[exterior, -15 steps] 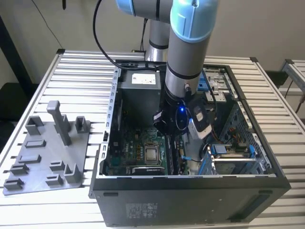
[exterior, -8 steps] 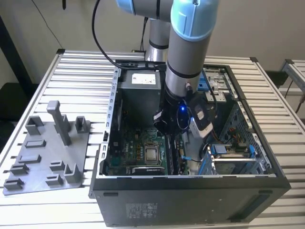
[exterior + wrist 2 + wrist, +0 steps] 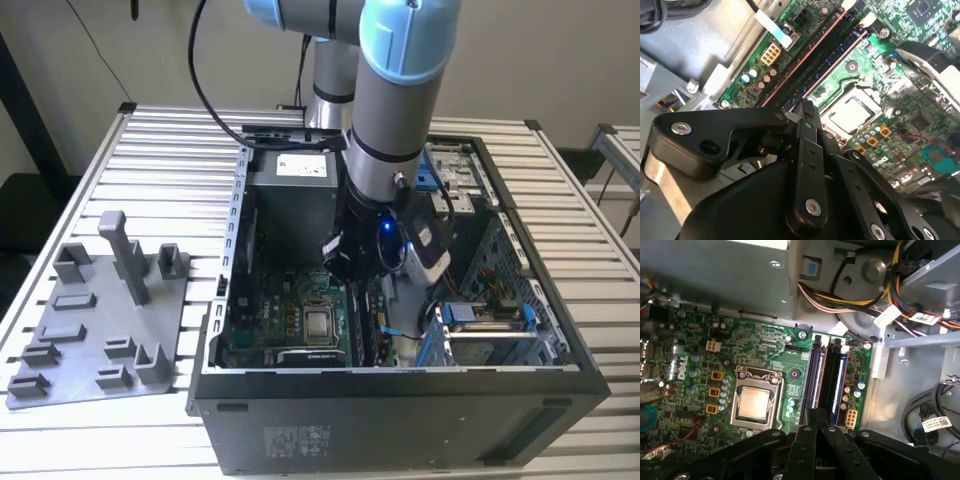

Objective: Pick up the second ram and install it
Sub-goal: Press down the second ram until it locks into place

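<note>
Green motherboard (image 3: 765, 350) lies below the gripper (image 3: 816, 416) — jaws are seen drawn together over the memory slots (image 3: 826, 375), edge-on so a stick drops in lengthwise. Second ram (image 3: 812, 60) appears seated in a slot; grip cannot be told.

Open computer case (image 3: 400, 400) at centre-right of the exterior view, on the slatted table (image 3: 170, 150); fixture plate (image 3: 95, 320) at left; motherboard (image 3: 290, 325) inside, arm (image 3: 395, 130) above.
</note>
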### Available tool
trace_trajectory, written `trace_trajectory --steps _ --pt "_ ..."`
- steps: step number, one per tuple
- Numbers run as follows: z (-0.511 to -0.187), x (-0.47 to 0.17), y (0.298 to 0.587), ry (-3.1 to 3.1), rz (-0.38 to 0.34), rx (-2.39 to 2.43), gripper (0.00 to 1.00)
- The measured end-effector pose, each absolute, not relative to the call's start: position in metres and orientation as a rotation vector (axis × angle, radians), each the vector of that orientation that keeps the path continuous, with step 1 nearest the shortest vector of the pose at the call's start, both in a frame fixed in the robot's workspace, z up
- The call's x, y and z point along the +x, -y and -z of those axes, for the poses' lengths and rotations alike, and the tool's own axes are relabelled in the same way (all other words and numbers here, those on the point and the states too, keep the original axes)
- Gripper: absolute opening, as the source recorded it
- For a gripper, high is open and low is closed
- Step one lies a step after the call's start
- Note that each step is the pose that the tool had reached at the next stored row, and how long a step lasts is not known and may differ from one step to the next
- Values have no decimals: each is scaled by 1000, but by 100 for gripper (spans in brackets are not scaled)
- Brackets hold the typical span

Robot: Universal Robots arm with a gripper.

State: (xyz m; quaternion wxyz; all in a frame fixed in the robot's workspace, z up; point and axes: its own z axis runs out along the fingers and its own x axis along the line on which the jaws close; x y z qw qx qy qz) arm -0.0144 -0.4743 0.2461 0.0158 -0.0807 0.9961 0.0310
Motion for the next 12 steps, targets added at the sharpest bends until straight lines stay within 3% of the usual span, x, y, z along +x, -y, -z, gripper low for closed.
trace_trajectory --steps 12 --pt "-248 -14 474 -3073 -100 -503 11"
